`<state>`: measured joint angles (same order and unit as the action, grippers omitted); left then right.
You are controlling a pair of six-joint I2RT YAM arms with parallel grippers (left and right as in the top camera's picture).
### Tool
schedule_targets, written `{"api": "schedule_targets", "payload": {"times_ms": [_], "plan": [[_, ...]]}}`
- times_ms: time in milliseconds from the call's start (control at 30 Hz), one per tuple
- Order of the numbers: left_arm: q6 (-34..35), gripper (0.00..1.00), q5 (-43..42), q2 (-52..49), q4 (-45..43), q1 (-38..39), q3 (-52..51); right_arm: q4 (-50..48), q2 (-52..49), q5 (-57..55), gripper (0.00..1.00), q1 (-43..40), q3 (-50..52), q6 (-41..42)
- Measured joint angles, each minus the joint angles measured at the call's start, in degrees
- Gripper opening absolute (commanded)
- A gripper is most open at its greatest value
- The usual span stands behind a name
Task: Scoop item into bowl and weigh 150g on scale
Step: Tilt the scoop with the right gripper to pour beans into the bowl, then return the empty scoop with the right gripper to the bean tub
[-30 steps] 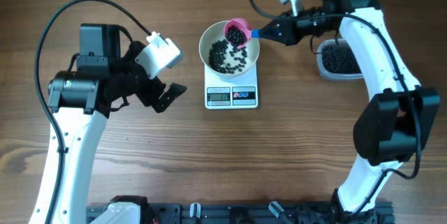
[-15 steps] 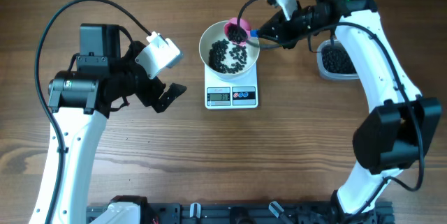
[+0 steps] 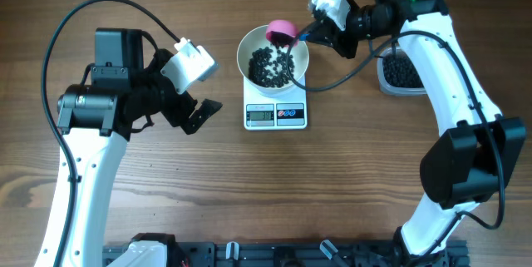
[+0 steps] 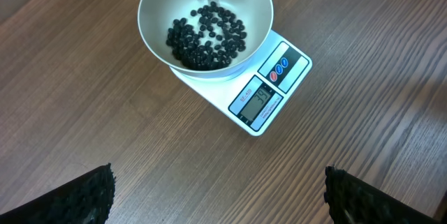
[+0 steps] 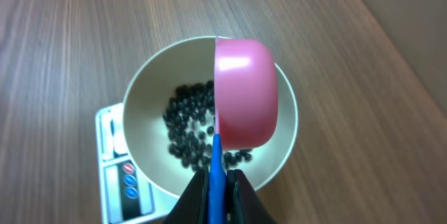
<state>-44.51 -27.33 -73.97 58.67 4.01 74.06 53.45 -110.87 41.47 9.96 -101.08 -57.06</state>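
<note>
The white bowl stands on the small white scale with a loose layer of black beans in it. My right gripper is shut on the blue handle of a pink scoop, which is rolled onto its side over the bowl's far rim. The right wrist view shows the scoop from its outside, above the beans. My left gripper hangs open and empty to the left of the scale; its fingertips frame bare wood below the bowl.
A clear tub holding more black beans sits at the right, under the right arm. The scale's display and buttons face the near side. A black cable loops from the right wrist past the bowl's right edge.
The right gripper has rolled the scoop from upright to tipped over the bowl, and beans have dropped into the bowl. The left arm has not moved.
</note>
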Motion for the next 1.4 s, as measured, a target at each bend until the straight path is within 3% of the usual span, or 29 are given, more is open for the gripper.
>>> {"api": "schedule_targets", "payload": {"times_ms": [267, 633, 733, 1033, 1167, 1400], "plan": [[0.00, 1.00, 0.00, -0.02, 0.00, 0.00, 0.00, -3.04, 0.00, -3.26, 0.04, 0.04, 0.00, -10.78], [0.00, 1.00, 0.00, 0.00, 0.00, 0.00, 0.00, -4.79, 0.00, -2.40, 0.04, 1.16, 0.00, -10.60], [0.00, 1.00, 0.00, 0.00, -0.02, 0.00, 0.00, -4.90, 0.00, 0.37, 0.04, 1.16, 0.00, -5.66], [0.00, 1.00, 0.00, -0.02, 0.00, 0.00, 0.00, -2.91, 8.39, -8.11, 0.04, -5.33, 0.00, 30.47], [0.00, 1.00, 0.00, -0.02, 0.00, 0.00, 0.00, -1.90, 14.16, -9.42, 0.04, -9.55, 0.00, 39.08], [0.00, 1.00, 0.02, -0.02, 0.02, 0.00, 0.00, 13.49, 16.61, -17.27, 0.04, -15.06, -0.24, 51.56]]}}
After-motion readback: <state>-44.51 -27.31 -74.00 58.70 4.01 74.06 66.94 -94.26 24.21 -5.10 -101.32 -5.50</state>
